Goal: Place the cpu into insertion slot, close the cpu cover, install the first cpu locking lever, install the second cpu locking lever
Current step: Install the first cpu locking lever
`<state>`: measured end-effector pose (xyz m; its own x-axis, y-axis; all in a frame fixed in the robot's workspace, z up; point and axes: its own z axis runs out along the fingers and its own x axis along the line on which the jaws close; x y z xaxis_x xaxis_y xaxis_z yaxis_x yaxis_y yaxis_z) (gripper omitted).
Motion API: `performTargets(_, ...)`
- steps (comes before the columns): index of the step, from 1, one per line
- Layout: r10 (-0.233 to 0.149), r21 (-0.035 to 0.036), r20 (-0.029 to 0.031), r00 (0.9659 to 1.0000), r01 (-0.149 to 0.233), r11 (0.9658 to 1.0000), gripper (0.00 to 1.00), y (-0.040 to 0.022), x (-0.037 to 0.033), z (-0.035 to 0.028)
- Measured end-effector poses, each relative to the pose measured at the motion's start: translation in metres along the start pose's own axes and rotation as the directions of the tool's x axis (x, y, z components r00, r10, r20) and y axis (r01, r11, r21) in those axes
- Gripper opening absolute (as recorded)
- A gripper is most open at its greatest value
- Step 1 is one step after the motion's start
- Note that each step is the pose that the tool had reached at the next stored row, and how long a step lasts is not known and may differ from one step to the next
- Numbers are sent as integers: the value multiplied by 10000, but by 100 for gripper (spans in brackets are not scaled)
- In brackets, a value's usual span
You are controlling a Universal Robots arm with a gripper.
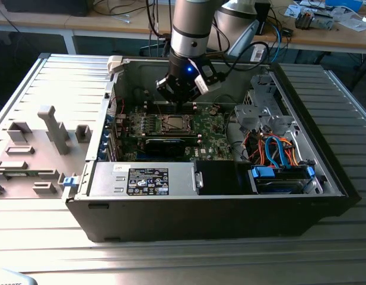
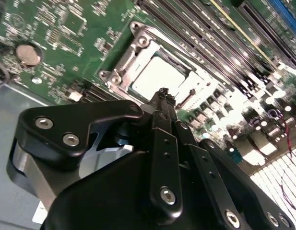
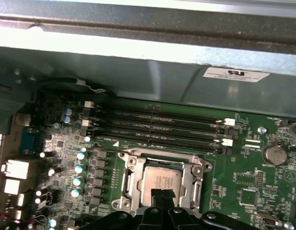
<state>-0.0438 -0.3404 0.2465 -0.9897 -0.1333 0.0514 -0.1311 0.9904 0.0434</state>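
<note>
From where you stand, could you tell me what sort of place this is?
Probably an electronics lab or robotics test bench: an opened computer case lies on a ribbed metal table, the robot's end effector hangs over its green motherboard, and a cluttered workbench stands behind.

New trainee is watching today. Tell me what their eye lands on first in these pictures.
First, the arm's black claw reaching down into the open computer case on the ribbed table, over the green motherboard. Next, in both wrist views, the silver cpu lying in the insertion slot with the cpu cover framing it, right at the claw's tips.
</note>
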Motion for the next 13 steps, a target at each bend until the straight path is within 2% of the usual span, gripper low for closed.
performTargets(1,-5,23,160,9999,5,10000,11,0,0,2)
performTargets(3,-13,53,381,9993,11,10000,11,0,0,6)
performTargets(4,-16,62,447,9990,14,10000,11,0,0,7)
performTargets(13,-18,67,478,9989,15,10000,11,0,-2,6)
